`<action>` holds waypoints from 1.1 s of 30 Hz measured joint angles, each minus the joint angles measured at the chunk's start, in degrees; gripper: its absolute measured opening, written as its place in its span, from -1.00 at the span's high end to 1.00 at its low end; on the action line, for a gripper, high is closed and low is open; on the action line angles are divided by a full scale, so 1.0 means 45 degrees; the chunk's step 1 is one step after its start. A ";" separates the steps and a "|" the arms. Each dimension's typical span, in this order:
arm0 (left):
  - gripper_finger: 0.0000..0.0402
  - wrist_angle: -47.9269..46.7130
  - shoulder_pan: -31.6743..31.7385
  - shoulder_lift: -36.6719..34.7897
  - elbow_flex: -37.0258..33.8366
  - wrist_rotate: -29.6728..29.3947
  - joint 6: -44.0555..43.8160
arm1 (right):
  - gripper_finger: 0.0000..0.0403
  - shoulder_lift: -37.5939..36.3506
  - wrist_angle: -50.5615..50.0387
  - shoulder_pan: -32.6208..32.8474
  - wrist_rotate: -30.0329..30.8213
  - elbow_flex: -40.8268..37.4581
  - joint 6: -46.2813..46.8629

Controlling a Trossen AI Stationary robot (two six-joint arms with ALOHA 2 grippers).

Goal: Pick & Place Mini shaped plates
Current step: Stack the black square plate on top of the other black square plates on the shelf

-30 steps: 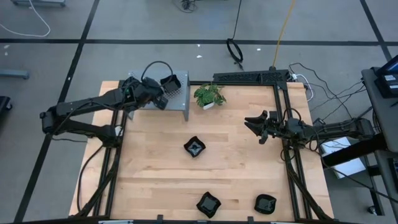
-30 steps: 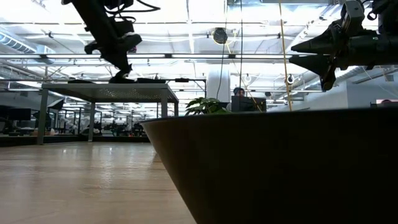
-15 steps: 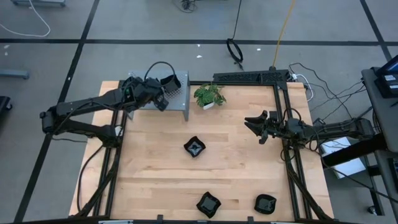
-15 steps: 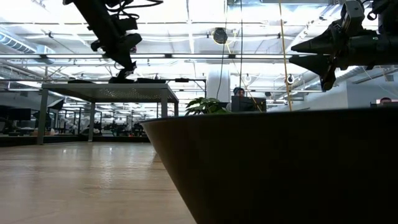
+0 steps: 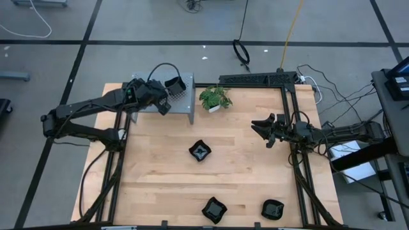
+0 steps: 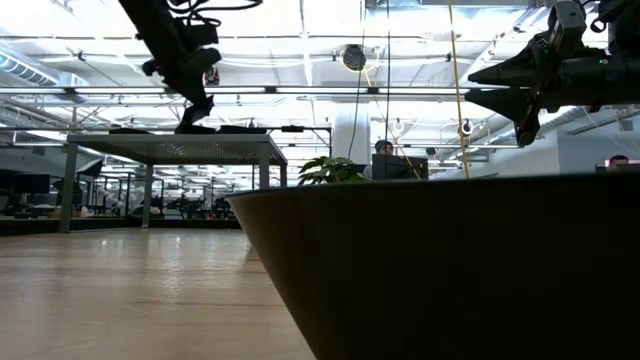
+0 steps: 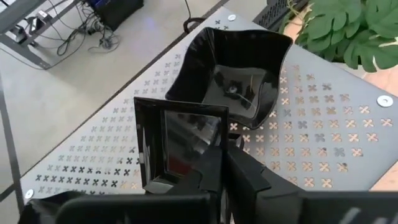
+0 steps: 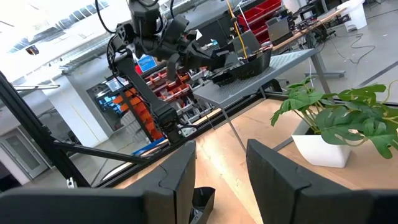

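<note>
My left gripper (image 5: 163, 106) hangs over the grey perforated shelf (image 5: 184, 102) at the table's far left and is shut on a square black mini plate (image 7: 180, 146). A wavy-edged black plate (image 7: 233, 74) rests on its base on the shelf just beyond it. Three more black plates lie on the wooden table: one in the middle (image 5: 200, 151) and two near the front edge (image 5: 214, 209) (image 5: 273, 209). My right gripper (image 5: 259, 126) hovers open above the table's right side, with nothing between its fingers. My left gripper pinches the square plate by one side of its rim (image 7: 214, 152) between its two fingers (image 7: 239, 174), coming slanting down from the table's left. The plate stands tilted on edge, its hollow facing the camera. I cannot tell whether its lower edge touches the shelf.
A small green potted plant (image 5: 215, 98) stands just right of the shelf. A black frame rail (image 5: 255, 80) runs along the table's far edge. In the low view a black plate (image 6: 450, 270) close to the camera blocks much of the table.
My left gripper has rolled a little about its own pointing line while staying above the shelf, still shut on the square plate. My right arm has kept still.
</note>
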 joint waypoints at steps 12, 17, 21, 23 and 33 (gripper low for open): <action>0.91 -0.0903 0.0053 0.0039 0.0080 0.0362 0.0144 | 0.36 0.0002 0.0000 0.0000 0.0000 0.0000 0.0003; 0.95 -0.0885 0.0049 0.0109 0.0080 0.0286 0.1093 | 0.36 -0.0002 0.0000 0.0000 -0.0001 0.0000 0.0004; 0.92 -0.0803 0.0092 0.0222 0.0080 0.0111 0.1449 | 0.36 -0.0002 0.0000 0.0000 -0.0002 0.0000 0.0000; 0.88 -0.0659 0.0107 0.0351 0.0090 -0.0049 0.1484 | 0.36 -0.0002 0.0000 0.0000 -0.0005 0.0000 0.0005; 0.82 -0.0606 0.0142 0.0873 0.0090 -0.0349 0.2456 | 0.36 0.0002 0.0000 0.0000 -0.0005 0.0000 0.0005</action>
